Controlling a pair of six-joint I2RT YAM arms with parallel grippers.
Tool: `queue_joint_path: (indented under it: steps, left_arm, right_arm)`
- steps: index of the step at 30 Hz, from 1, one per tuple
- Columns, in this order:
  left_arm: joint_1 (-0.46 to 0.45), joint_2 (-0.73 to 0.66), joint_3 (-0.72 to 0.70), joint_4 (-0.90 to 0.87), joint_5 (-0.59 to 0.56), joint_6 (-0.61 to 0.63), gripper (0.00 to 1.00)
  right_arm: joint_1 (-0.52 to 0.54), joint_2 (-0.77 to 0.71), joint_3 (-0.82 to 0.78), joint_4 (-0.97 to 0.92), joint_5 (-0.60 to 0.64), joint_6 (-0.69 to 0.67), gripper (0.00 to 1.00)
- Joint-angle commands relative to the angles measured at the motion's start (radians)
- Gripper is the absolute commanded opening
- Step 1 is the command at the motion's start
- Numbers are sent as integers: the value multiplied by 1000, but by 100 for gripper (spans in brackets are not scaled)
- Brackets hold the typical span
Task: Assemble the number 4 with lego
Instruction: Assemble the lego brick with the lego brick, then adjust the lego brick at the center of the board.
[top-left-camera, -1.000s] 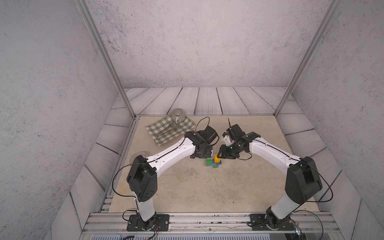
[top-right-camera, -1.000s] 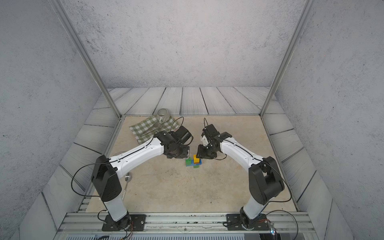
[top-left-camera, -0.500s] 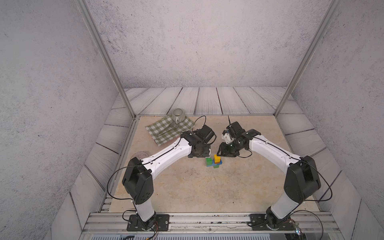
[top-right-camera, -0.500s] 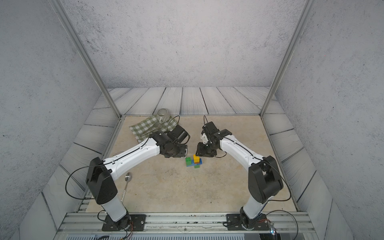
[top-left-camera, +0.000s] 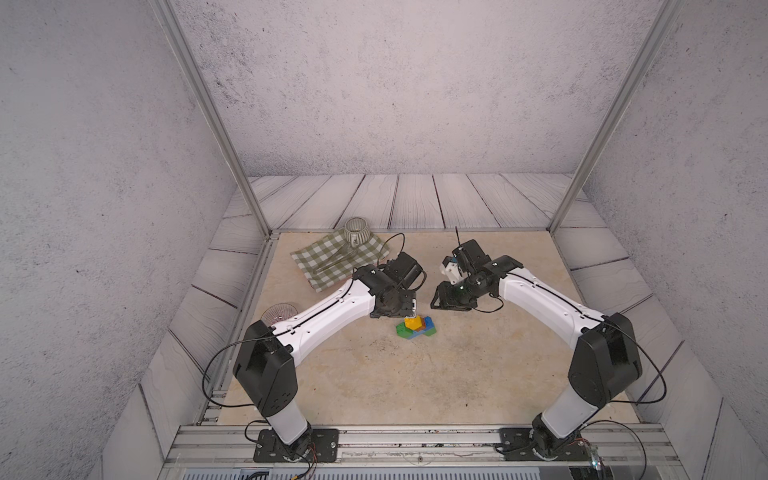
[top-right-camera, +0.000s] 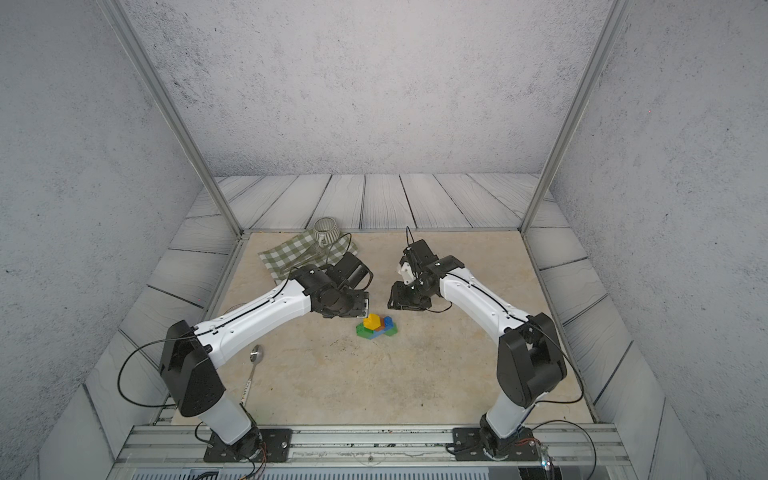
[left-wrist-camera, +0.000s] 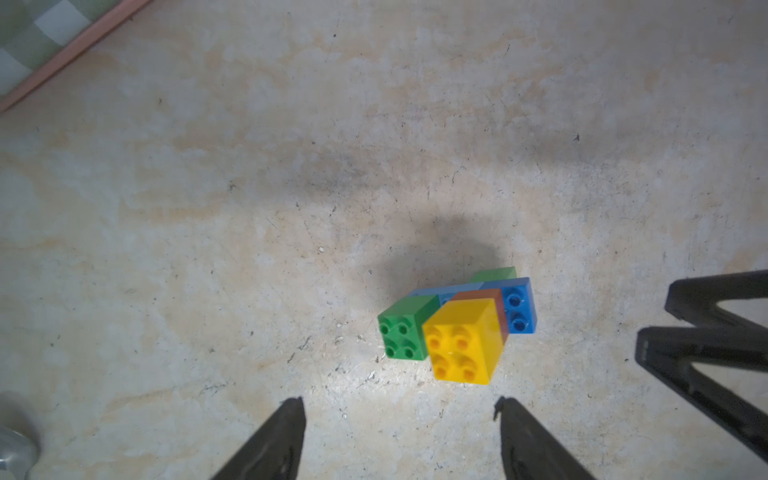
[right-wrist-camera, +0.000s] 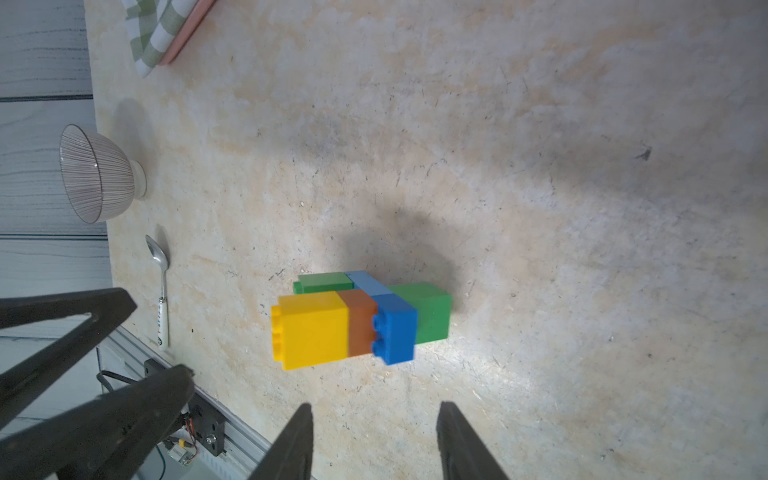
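The number 4 lies on the beige table between both arms, free of both grippers. It is built of lego: a yellow brick on an orange-brown one, a dark blue brick, a light-blue bar and two green bricks. My left gripper hangs open and empty just behind it on the left. My right gripper hangs open and empty behind it on the right.
A green checked cloth with a ribbed cup lies at the back left. A striped bowl and a spoon sit near the table's left edge. The other arm's fingers show beside the figure.
The right gripper's jaws have widened and it has drawn back slightly from the brick figure. The left arm has shifted a little leftward. The figure has turned and shifted a little leftward.
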Motion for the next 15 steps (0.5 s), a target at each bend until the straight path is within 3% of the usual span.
queue_joint_path:
  steps: [1,5,10,15]
  left_arm:
    - [12,-67,-49,-19,-18,0,76]
    - [25,-151,-143,-1,-34,2,76]
    - [52,-257,-263,33,-29,1,77]
    - [73,-324,-320,28,-34,11,77]
  right_arm:
    - [11,-17,-35,13,-5,-176,51]
    - [42,-43,-111,104,-83,-293,65]
    - [132,-42,-151,193,-14,-430,83]
    - [154,-4,-152,238,71,-534,86]
